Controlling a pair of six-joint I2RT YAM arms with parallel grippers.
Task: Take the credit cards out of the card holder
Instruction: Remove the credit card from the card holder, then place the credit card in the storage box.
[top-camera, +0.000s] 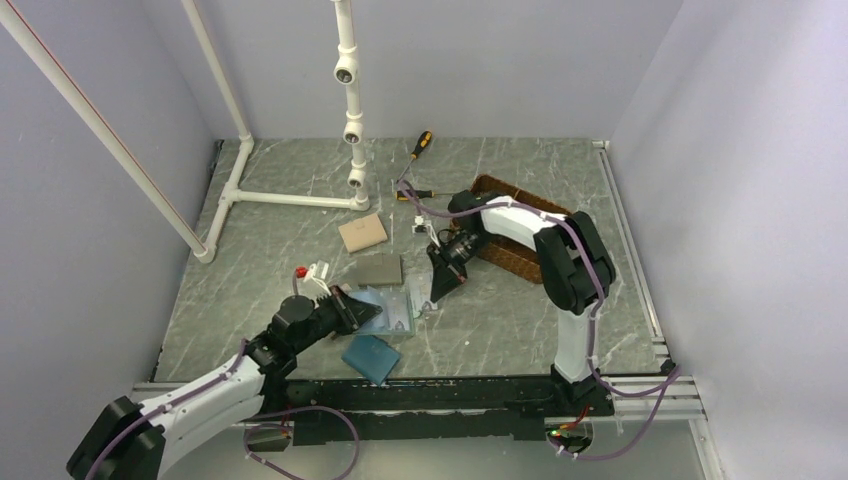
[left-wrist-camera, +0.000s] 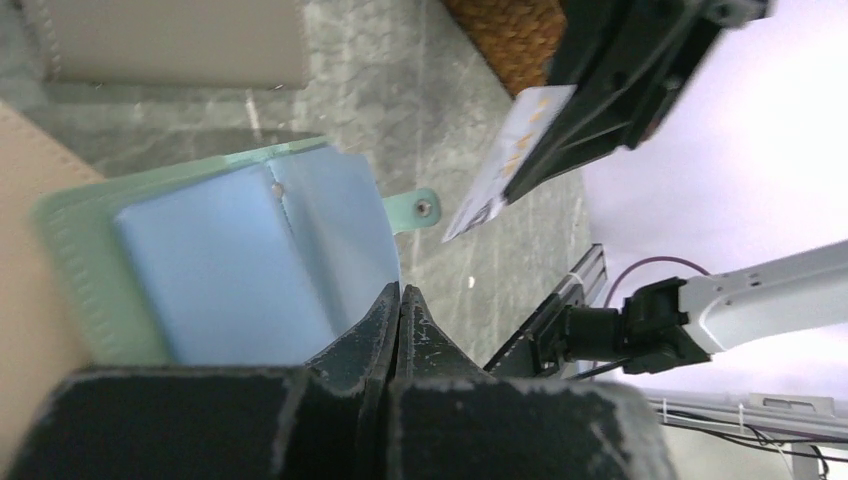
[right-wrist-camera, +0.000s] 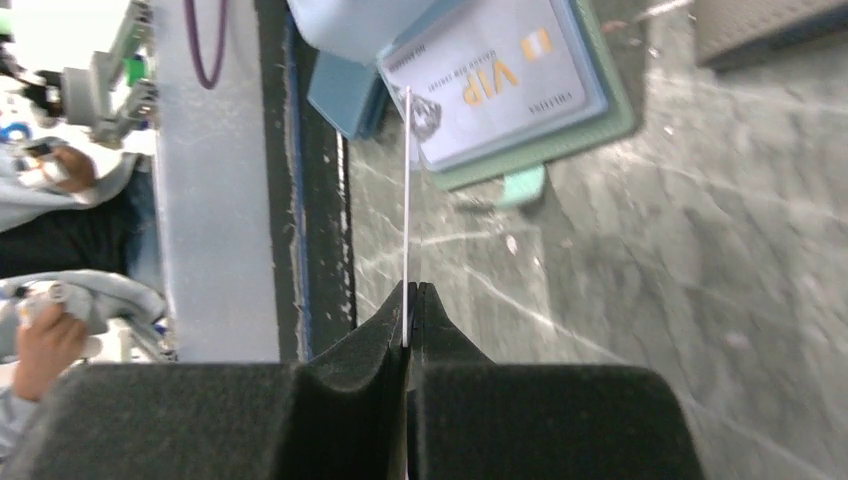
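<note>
The card holder (top-camera: 392, 312) lies open near the table's front, sage-green outside (left-wrist-camera: 75, 240) and pale blue inside. My left gripper (top-camera: 372, 313) is shut, its tips (left-wrist-camera: 400, 292) at the near edge of a blue pocket flap; the flap's edge is pinched between the fingers. My right gripper (top-camera: 437, 296) hangs just right of the holder, shut on a pale whitish credit card (left-wrist-camera: 510, 150) seen edge-on (right-wrist-camera: 406, 200) in the right wrist view. A second pale card marked VIP (right-wrist-camera: 500, 80) sits in the holder's pocket. The snap tab (right-wrist-camera: 522, 186) points toward the right gripper (right-wrist-camera: 410, 290).
A woven basket (top-camera: 512, 262) stands behind the right arm. A tan wallet (top-camera: 362, 232) and a grey-brown wallet (top-camera: 376, 268) lie behind the holder, a dark blue wallet (top-camera: 371, 357) in front. A screwdriver (top-camera: 422, 145) and a white pipe frame (top-camera: 350, 100) are at the back.
</note>
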